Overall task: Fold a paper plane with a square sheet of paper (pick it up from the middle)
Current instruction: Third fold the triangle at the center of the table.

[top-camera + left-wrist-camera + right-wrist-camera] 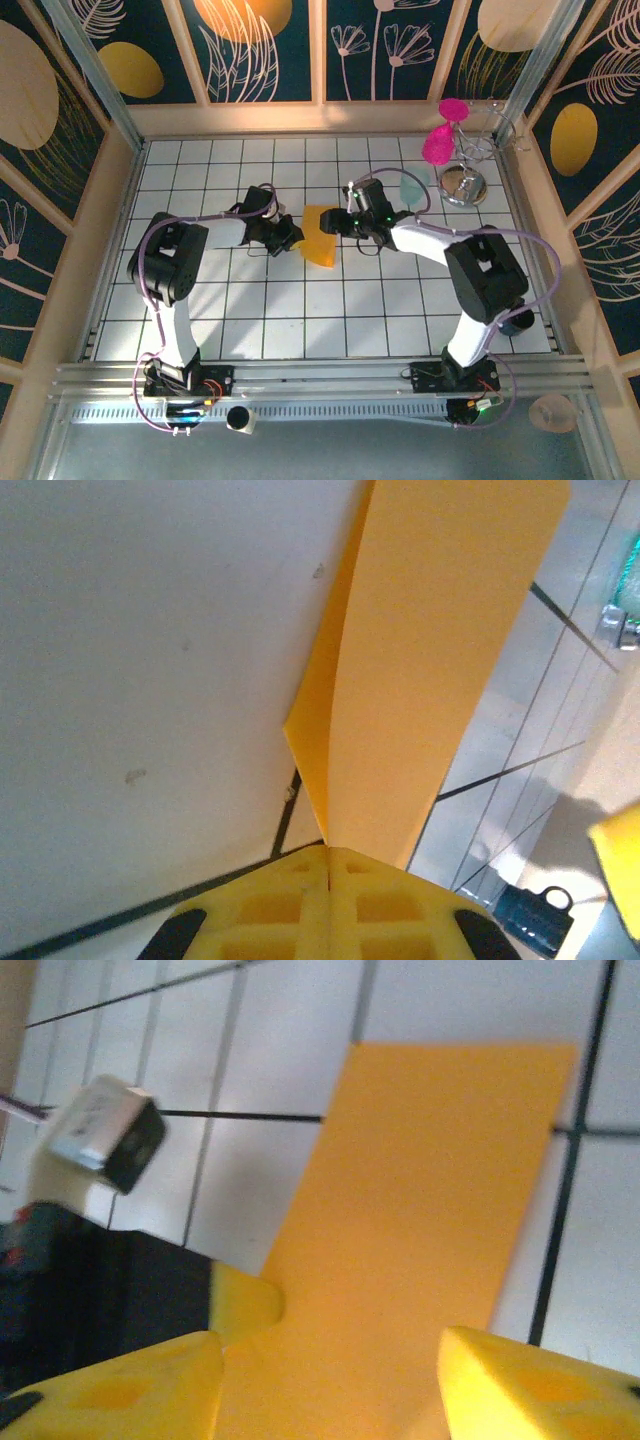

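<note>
The square sheet of paper point(322, 240), orange-yellow, lies folded in two on the white tiles mid-table, between the two grippers. My left gripper point(292, 240) is at its left edge. In the left wrist view its yellow fingers point(328, 852) are pressed together on the creased end of the sheet point(430, 660), whose two layers fan away from them. My right gripper point(338, 222) is over the sheet's right part. In the right wrist view it stands open point(332, 1345), its fingers spread above the flat orange sheet point(420, 1230), with the left gripper's fingertip point(245, 1300) at the sheet's edge. The paper plane is not finished yet.
A pale teal cup point(410, 185), a round metal stand point(462, 185) and pink pieces point(445, 130) stand at the back right. A black mug stands at the front right. Painted walls point(70, 200) ring the tiled table.
</note>
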